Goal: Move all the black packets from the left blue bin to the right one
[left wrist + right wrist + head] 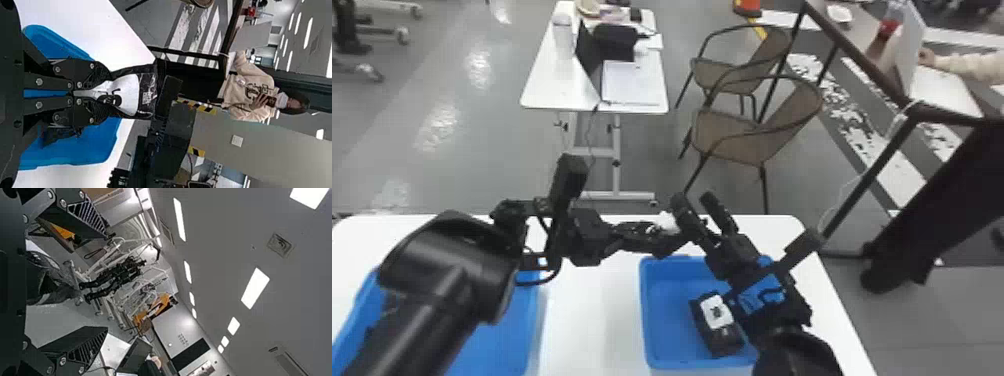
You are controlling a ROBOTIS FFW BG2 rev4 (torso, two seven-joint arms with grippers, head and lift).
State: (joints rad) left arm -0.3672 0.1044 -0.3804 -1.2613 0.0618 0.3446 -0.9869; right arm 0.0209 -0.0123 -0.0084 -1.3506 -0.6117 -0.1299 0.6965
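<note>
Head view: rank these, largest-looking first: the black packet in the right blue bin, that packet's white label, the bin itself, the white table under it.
1. White table
2. Right blue bin
3. Black packet
4. White label

No wording can be read. Near right in the scene, in the blue plastic bin (659, 320), a black rectangular packet (727, 340) bears a white label (710, 305) with a small dark mark. In the left wrist view, another packet, black and glossy (147, 80), shows a white patch (129, 88) with black print and a small square code (146, 97).
</note>
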